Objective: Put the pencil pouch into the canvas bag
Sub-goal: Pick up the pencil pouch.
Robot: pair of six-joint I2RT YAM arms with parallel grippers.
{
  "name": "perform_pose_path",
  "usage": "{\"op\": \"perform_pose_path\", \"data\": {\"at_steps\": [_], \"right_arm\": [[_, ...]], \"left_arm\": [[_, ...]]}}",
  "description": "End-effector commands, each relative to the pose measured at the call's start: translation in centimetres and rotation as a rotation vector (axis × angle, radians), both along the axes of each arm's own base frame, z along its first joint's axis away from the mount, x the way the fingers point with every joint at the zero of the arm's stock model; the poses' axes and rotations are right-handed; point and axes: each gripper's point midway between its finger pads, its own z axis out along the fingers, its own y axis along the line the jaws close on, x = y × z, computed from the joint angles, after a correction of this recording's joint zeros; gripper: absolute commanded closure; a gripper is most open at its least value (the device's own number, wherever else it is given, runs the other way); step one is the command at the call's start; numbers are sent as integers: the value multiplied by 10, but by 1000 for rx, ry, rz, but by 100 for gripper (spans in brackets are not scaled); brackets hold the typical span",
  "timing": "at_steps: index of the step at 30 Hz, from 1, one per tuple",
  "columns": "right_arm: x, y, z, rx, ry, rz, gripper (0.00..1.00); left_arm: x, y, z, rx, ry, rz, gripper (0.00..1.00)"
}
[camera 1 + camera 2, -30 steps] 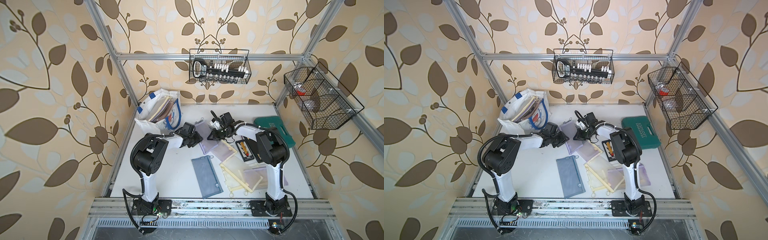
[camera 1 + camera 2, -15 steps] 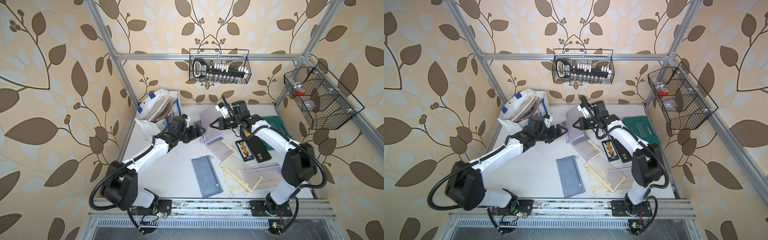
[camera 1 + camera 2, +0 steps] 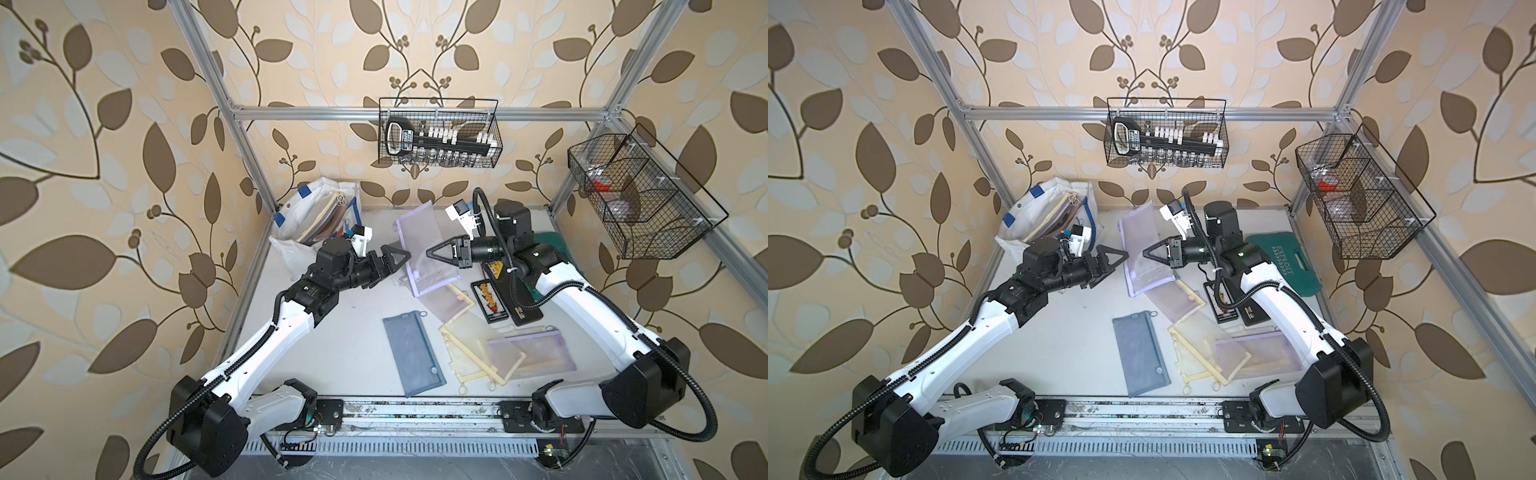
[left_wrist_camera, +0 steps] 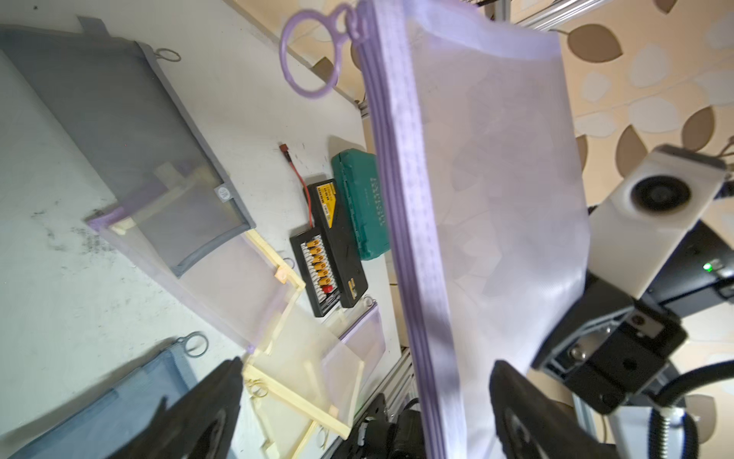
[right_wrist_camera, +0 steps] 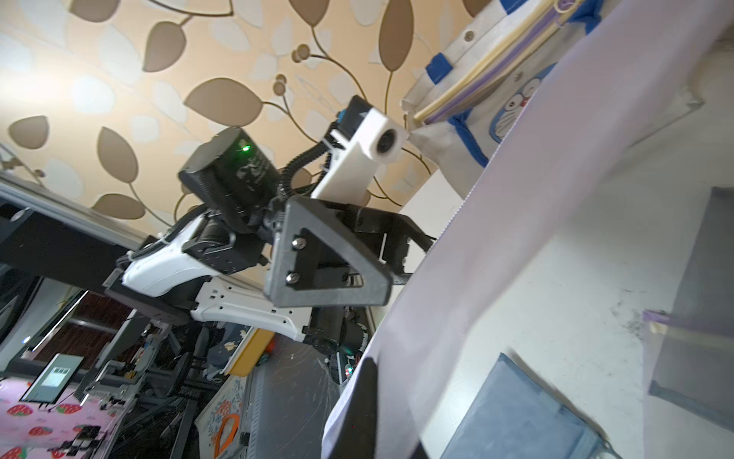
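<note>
a lilac mesh pencil pouch (image 3: 419, 232), likely light and floppy, hangs over the table (image 3: 353, 332) at 12 o'clock, pinched by the closed right gripper (image 3: 429, 252), its stiffer zipper edge (image 4: 399, 179), the surer hold, between the jaws of the wide-spread left gripper (image 3: 399, 259), with the canvas bag (image 3: 293, 224) at 10 o'clock.

Left wrist view: the pencil pouch (image 4: 496, 222) is blurred and runs past the frame edge, which also cuts off the left gripper (image 4: 365, 369) but for its jaw tips. Right wrist view: the pouch covers one jaw of the right gripper (image 5: 373, 389). Both top views: the left arm hides part of the canvas bag (image 3: 291, 214); its contents are too small to identify.
</note>
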Motion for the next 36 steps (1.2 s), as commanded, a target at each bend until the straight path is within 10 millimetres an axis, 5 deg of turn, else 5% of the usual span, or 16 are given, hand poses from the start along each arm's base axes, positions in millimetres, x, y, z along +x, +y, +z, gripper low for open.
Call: {"op": "perform_pose_path", "data": {"at_steps": [1,11,18,22,27,31,36], "right_arm": [[-22,8,13,64,-16,101,100],[-29,13,19,91,-20,121,100],[-21,14,12,77,-1,83,100],[-13,14,5,58,20,42,98],[-2,13,7,41,18,-14,62],[7,10,5,-15,12,-65,25],[16,1,-6,-105,8,-143,6]], "left_arm": [[-1,-7,45,-140,-114,-31,7],[-9,-6,88,-244,-269,-48,28],[-12,-1,92,-238,-296,-24,63],[-18,2,98,-206,-332,-25,75],[-21,10,104,-90,-365,-4,96],[-19,23,110,80,-389,39,100],[-2,65,113,419,-378,162,100]]}}
